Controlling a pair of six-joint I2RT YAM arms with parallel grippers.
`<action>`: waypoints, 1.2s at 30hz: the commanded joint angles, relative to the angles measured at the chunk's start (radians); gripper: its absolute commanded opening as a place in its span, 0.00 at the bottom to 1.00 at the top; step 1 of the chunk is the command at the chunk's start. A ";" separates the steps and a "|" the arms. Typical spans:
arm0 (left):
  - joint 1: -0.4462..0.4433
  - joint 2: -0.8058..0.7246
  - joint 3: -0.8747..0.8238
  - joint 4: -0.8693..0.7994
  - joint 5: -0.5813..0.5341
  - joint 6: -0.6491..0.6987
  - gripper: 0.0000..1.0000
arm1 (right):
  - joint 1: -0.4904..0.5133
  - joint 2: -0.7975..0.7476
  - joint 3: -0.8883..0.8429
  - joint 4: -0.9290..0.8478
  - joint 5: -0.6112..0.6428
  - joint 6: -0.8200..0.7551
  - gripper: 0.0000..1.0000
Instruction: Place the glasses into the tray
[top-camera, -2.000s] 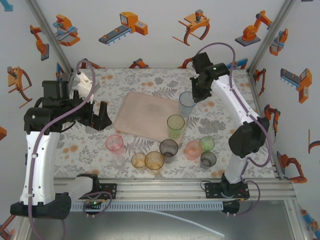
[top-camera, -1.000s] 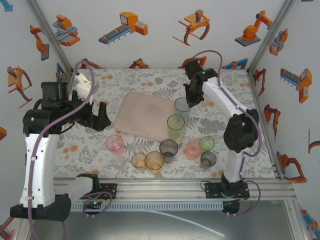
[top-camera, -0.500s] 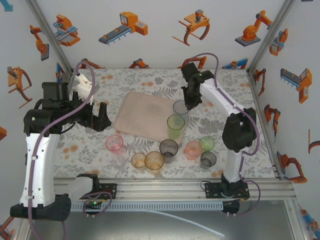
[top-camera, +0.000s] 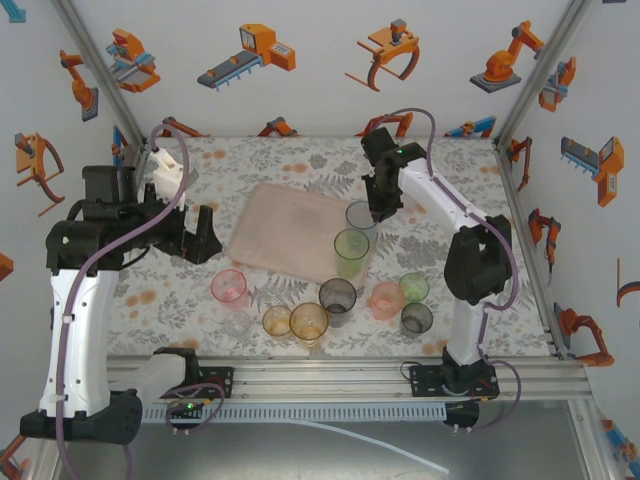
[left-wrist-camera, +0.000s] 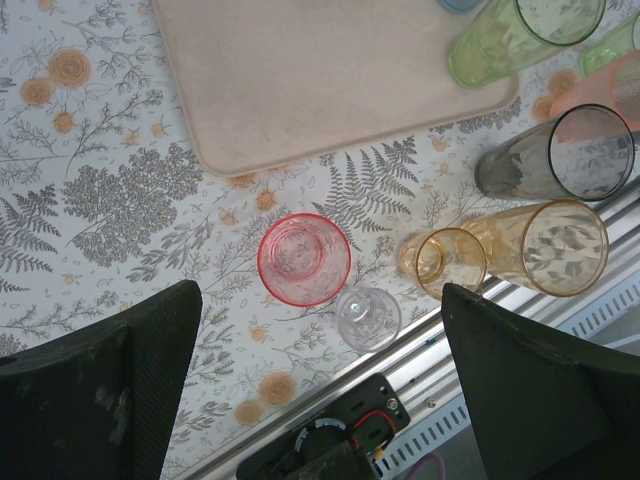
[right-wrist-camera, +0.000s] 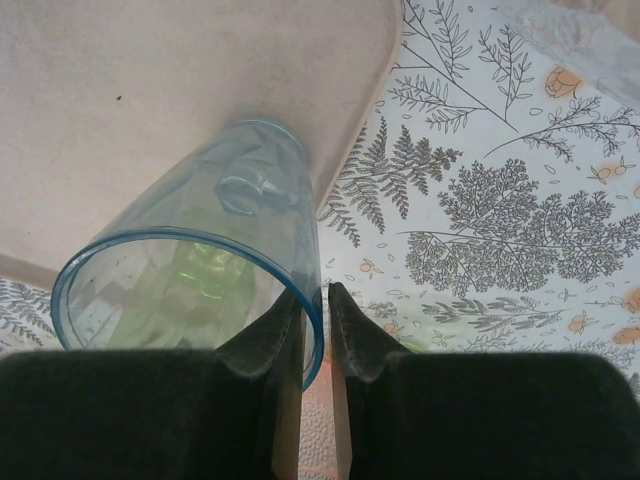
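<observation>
A tall blue glass (top-camera: 361, 215) (right-wrist-camera: 230, 230) stands upright on the pale pink tray (top-camera: 285, 235) (right-wrist-camera: 150, 100), just inside its right corner. My right gripper (top-camera: 377, 208) (right-wrist-camera: 315, 292) straddles its rim with one finger inside and one outside. The jaws are slightly parted, and a thin gap shows beside the wall. A tall green glass (top-camera: 351, 250) (left-wrist-camera: 510, 40) stands at the tray's near right corner. My left gripper (top-camera: 200, 235) (left-wrist-camera: 320, 292) hangs wide open and empty above a pink glass (left-wrist-camera: 303, 258) and a small clear one (left-wrist-camera: 367, 318).
Several more glasses stand along the near edge: pink (top-camera: 229, 287), amber (top-camera: 308, 322), smoky grey (top-camera: 337, 295), salmon (top-camera: 386, 298), green (top-camera: 414, 288) and a short grey one (top-camera: 416, 318). Beyond them runs the metal rail (top-camera: 330, 375). Most of the tray is bare.
My right arm carried the blue glass leftward from beside the tray onto its right corner. Its jaws have eased apart a little. The left arm has stayed still.
</observation>
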 joint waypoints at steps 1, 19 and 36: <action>-0.003 -0.015 -0.010 0.010 0.001 -0.010 0.97 | 0.007 -0.003 -0.005 -0.003 0.006 -0.011 0.22; -0.004 -0.025 -0.004 0.007 -0.013 -0.001 0.97 | 0.008 0.001 0.102 -0.044 -0.017 -0.029 0.29; -0.004 -0.025 0.003 -0.009 -0.034 0.023 0.97 | -0.055 -0.091 0.238 -0.127 0.094 -0.011 0.34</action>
